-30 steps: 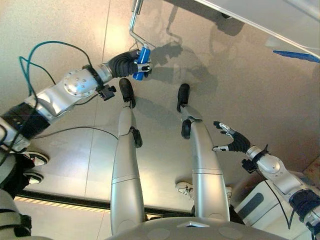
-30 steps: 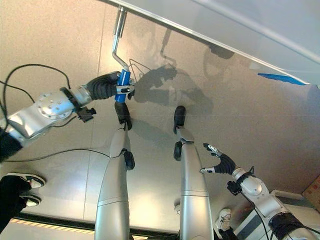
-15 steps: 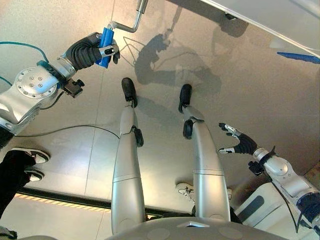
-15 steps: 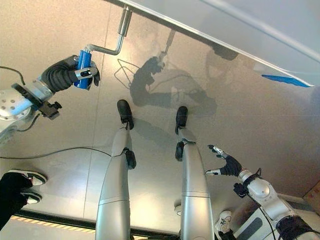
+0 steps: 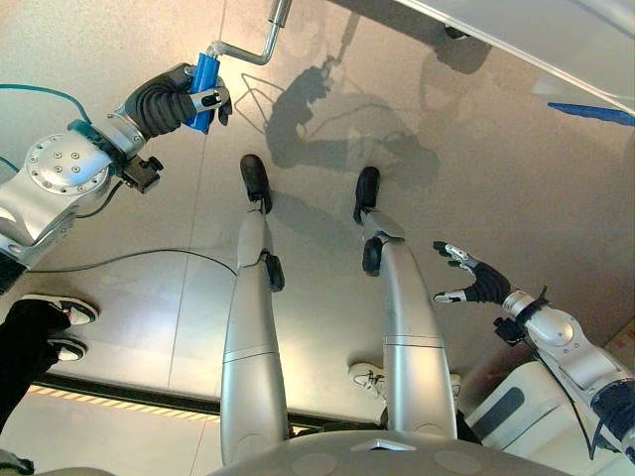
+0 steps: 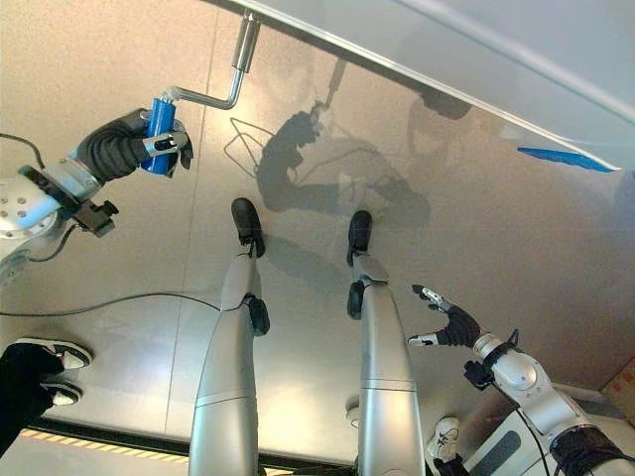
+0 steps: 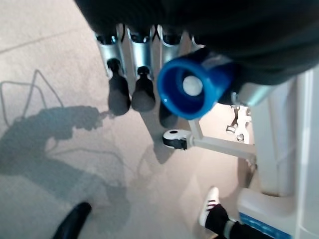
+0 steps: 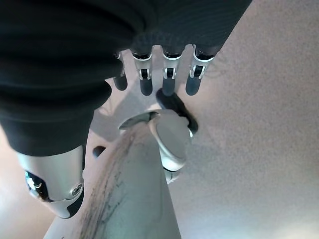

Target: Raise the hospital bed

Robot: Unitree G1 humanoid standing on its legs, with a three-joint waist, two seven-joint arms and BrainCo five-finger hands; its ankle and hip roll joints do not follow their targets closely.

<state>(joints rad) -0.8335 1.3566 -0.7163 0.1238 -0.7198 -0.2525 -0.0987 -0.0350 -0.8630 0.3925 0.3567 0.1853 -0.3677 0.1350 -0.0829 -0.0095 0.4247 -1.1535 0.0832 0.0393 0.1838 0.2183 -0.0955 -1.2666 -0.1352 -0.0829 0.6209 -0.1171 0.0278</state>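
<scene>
fingers (image 7: 120,92) of left hand (image 5: 169,97) seemingly wrap blue crank handle (image 5: 204,77).

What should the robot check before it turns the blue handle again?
1. Left hand curled round the blue handle: ok.
2. Handle joined to the bent metal crank: ok.
3. Crank running up to the hospital bed: ok.
4. Right hand open, holding nothing, away from the crank: ok.
5. Floor beside the crank free of obstacles: ok.
6. Person's shoes away from the crank: ok.
7. Bed already raised enough: cannot tell.
</scene>
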